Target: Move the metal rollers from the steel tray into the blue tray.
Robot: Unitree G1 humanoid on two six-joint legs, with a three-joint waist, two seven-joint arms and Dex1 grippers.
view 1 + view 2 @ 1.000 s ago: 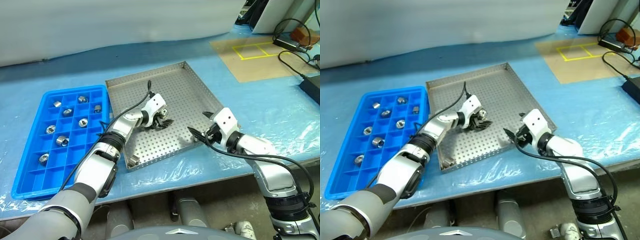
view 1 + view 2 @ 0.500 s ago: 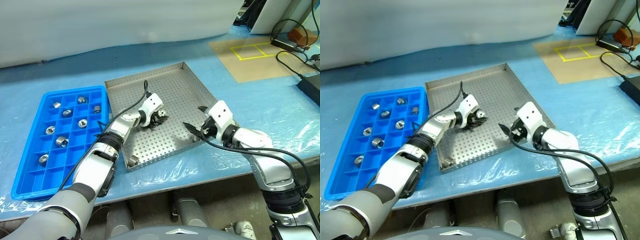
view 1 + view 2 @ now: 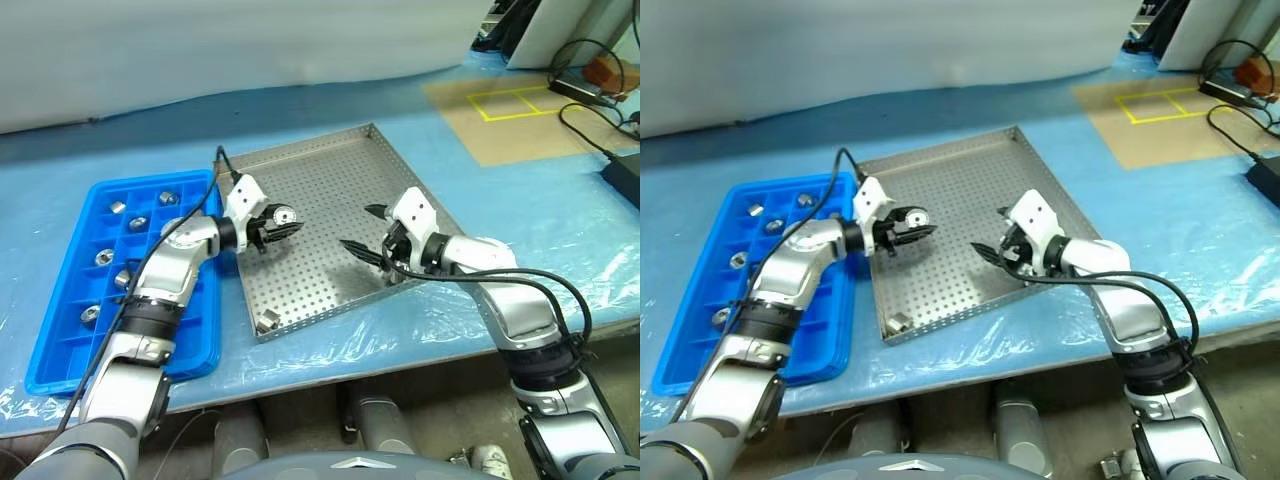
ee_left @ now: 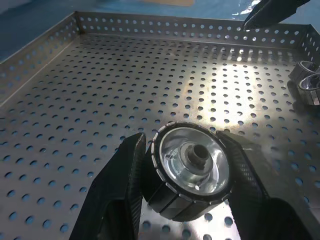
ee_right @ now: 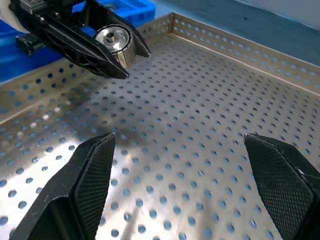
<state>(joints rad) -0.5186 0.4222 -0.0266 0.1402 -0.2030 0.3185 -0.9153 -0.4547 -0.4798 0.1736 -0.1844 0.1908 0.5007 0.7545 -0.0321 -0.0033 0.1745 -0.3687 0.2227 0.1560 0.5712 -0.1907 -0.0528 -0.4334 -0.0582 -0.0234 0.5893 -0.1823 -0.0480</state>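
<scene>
Metal roller (image 4: 192, 170), clamped in left claw (image 3: 278, 222), has lifted off steel tray (image 3: 330, 190).

1. A long bench (image 3: 560, 215) covered with a light blue sheet carries everything.
2. A large square perforated steel tray (image 3: 345, 180) lies near its middle, turned at an angle.
3. A bright blue rectangular plastic tray (image 3: 70, 325) with square compartments lies just beside it, on the robot's left.
4. A brown flat board with yellow taped squares (image 3: 505, 118) lies at the far right.
5. Black cables (image 3: 585, 125) run beside it.
</scene>
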